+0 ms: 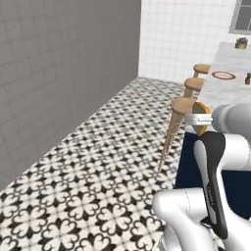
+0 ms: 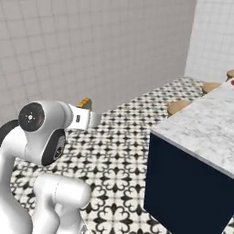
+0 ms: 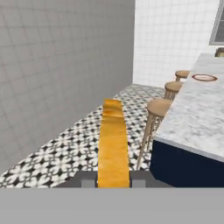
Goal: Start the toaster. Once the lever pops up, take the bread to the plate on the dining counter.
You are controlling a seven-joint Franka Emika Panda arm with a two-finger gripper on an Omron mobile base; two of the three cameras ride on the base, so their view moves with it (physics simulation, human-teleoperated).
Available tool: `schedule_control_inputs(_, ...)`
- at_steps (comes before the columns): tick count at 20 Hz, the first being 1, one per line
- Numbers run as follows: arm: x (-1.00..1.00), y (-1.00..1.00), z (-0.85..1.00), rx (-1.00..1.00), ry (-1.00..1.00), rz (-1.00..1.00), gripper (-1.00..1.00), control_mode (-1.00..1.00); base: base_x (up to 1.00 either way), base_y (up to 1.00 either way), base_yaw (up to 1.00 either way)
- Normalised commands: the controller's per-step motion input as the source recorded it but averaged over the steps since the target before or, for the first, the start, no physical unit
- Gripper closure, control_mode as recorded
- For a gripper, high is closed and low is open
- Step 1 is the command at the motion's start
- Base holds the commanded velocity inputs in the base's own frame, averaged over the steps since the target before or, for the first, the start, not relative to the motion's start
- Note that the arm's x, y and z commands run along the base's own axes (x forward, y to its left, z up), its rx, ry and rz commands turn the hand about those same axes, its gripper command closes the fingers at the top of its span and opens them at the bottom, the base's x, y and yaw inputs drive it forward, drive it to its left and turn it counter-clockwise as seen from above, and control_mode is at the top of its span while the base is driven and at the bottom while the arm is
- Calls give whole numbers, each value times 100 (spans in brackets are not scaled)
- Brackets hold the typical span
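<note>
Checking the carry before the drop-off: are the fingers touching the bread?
Touching. The hand view shows the bread edge-on, clamped between both fingers.

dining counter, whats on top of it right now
On the dining counter, the plate sits around the middle with nothing on it. A small brown item stands to the right of it, too small to identify. The bread is in the gripper, off the counter.

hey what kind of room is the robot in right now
Likely a home kitchen's dining area: a marble dining counter with wooden stools, a plate on it, tiled walls and a patterned floor.
</note>
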Motion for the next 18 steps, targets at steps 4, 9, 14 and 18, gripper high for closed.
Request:
schedule_control_inputs(4, 0, 0, 0, 0, 0, 0, 100, 100, 100, 100, -54)
schedule_control_inputs(9, 0, 0, 0, 0, 0, 0, 100, 100, 100, 100, -54)
schedule_control_inputs(14, 0, 0, 0, 0, 0, 0, 100, 100, 100, 100, -53)
schedule_control_inputs(18, 0, 0, 0, 0, 0, 0, 100, 100, 100, 100, -40)
